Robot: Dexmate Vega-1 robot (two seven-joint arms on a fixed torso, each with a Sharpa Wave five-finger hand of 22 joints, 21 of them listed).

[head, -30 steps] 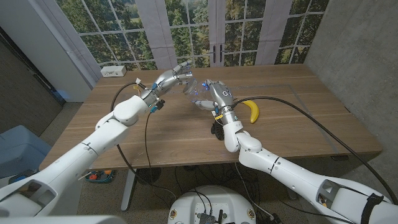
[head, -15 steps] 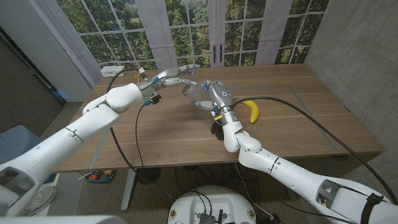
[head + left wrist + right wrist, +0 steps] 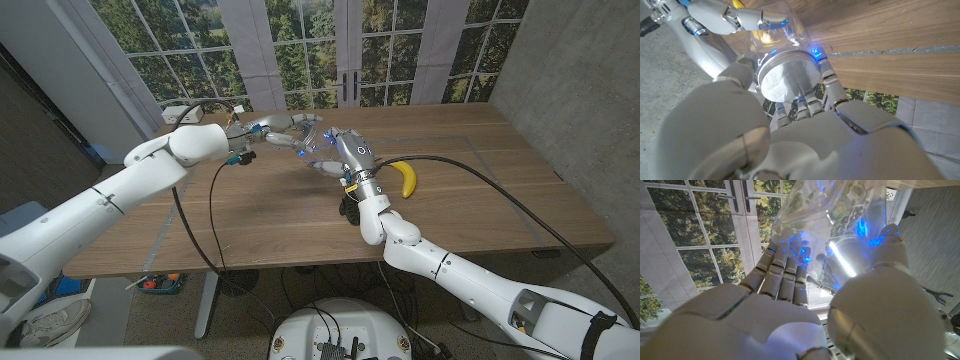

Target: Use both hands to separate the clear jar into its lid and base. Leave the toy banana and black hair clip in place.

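The clear jar [image 3: 312, 143] is held up off the wooden table [image 3: 480, 200], over its far middle, lying roughly on its side between the 2 hands. That arrangement suits a twist: each hand takes 1 end, so one can turn while the other braces.

The left hand [image 3: 278, 130] reaches in from the robot's left and has its fingers [image 3: 829, 82] spread around the rim of the lid [image 3: 786, 80], not yet closed on it. The right hand [image 3: 340, 152] cradles the transparent base [image 3: 830, 225] from the other side, with fingers [image 3: 782, 275] behind the body and the thumb [image 3: 887, 245] pressing across the front, so it grips the base firmly. I judge the unscrewing step is in hand; the lid looks seated on the base, though the seam itself is too blurred to be sure.

The jar has a see-through, slightly faceted plastic body that catches blue glints from the hands' lights, and a round lid with a pale flat top and a silvery rim.

The toy banana [image 3: 404, 178] lies on the table just beside the right forearm, and the black hair clip [image 3: 350, 209] sits partly hidden under that arm, nearer the front edge. Both are well below the lifted jar.
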